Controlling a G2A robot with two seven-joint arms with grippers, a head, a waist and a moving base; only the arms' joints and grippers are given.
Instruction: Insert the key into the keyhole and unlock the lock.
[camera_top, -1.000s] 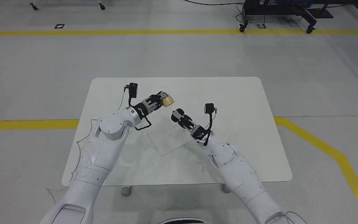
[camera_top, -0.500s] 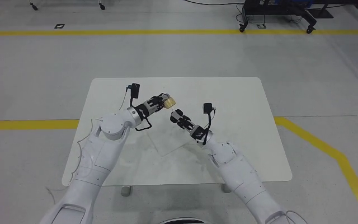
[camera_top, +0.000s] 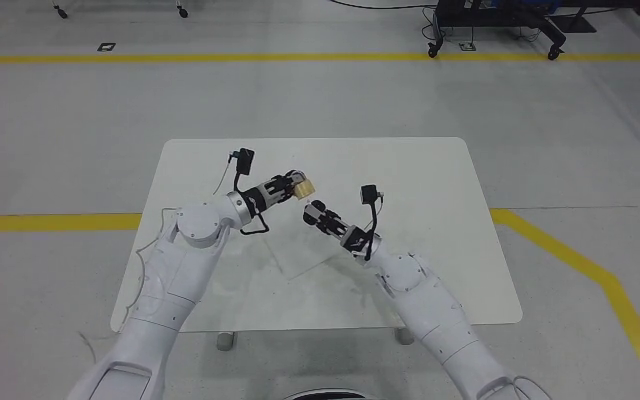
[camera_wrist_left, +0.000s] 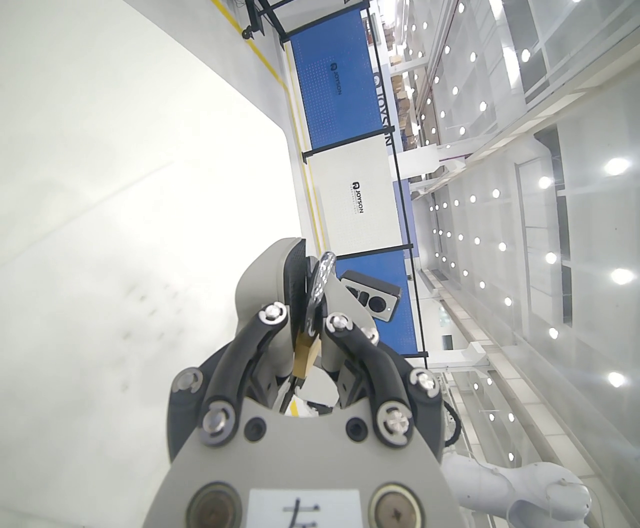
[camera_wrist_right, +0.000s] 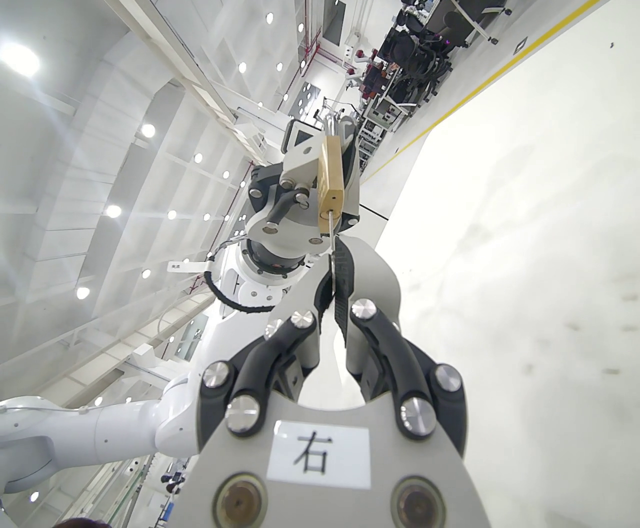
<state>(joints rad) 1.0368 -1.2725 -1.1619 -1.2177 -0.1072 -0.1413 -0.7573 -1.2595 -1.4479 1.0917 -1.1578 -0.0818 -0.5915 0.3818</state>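
lock: brass padlock (camera_top: 302, 186), held up off the table (camera_top: 440, 170), over its middle; keyhole end faces the right gripper (camera_top: 315, 209)
keyhole: on the lock's end face (camera_wrist_right: 327, 214); the key tip meets it right there
key: thin metal key (camera_wrist_right: 331, 247); blade runs straight from the right gripper's pads to the keyhole, tip touching the hole; can't tell how deep it sits
shackle: silver loop (camera_wrist_left: 320, 280), shows between the left gripper's fingers, at the end of the lock away from the keyhole
left gripper: (camera_top: 289, 187) clamped down on the lock's shackle, the brass body sticking out beyond the fingers
right gripper: closed almost all the way, pinching the key's head; just beside the lock, pointing at it
arms: both angle in toward the table's centre, grippers nose to nose
table: white, rounded corners, a few faint scuff marks on the surface
floor: grey, with yellow lines (camera_top: 300, 57) beyond the table and on both sides of it
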